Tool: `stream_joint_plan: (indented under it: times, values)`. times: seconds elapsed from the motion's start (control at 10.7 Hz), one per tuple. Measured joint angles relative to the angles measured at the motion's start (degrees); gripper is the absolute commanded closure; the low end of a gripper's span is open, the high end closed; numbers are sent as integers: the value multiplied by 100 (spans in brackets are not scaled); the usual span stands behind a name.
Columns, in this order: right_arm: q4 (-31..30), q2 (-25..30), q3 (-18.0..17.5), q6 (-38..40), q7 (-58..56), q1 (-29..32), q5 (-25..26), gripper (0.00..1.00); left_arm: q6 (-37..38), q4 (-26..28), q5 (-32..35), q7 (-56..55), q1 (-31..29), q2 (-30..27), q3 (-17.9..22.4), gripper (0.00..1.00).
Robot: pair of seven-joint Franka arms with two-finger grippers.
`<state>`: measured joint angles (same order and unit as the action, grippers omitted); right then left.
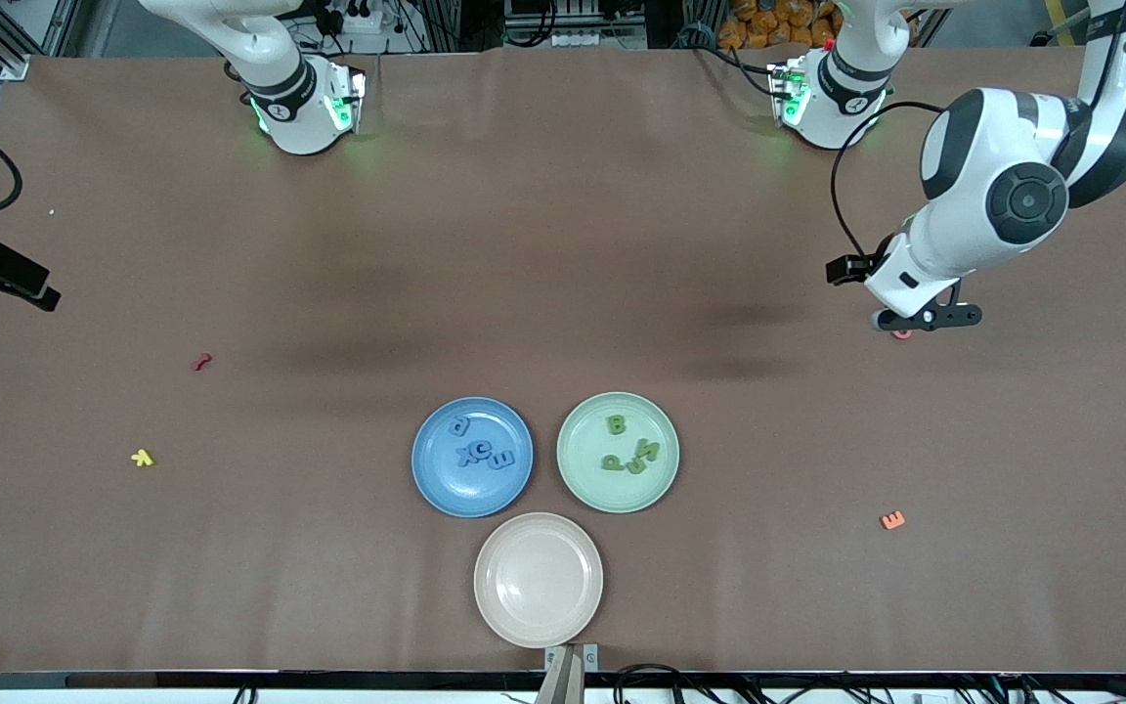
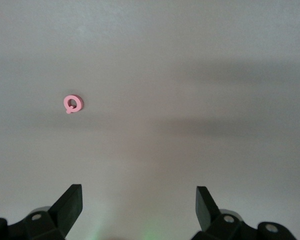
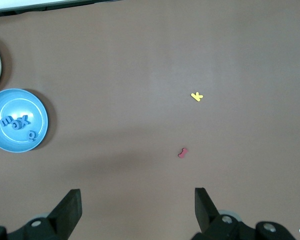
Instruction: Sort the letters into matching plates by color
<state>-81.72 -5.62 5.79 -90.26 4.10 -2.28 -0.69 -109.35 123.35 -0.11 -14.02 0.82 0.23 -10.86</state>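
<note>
Sorting looks finished: blue letters [image 1: 478,449] in blue plate [image 1: 446,489], green letters [image 1: 629,452] in green plate [image 1: 583,479]. Left gripper [image 2: 139,200], right gripper [image 3: 138,202] hang over bare surface [image 1: 563,244], jaws wide, nothing between.

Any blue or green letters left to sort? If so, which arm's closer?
None show. Four blue letters lie in the blue plate, four green letters in the green plate. No arm is needed: left gripper and right gripper hang open and empty over bare table.

Both tools [image 2: 139,205] [image 3: 138,207] raised, fingers apart.
</note>
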Motion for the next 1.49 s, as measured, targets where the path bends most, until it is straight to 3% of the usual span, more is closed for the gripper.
stream_joint_plan:
  times: [0.47, 0.93, 1.49]
  values:
    - [-1, -2, -7, 4, -299, -8, 0, 0, -24, -428, 0, 95, -123, -275, 5, 0]
    - [-1, -6, -8, 8, -310, -8, 0, 0, 591, -1674, 0, 95, -134, -344, 49, 0]
    - [-9, -15, -9, 19, -310, -9, 0, 0, 1413, -2686, 0, 219, -140, -329, 51, 0]
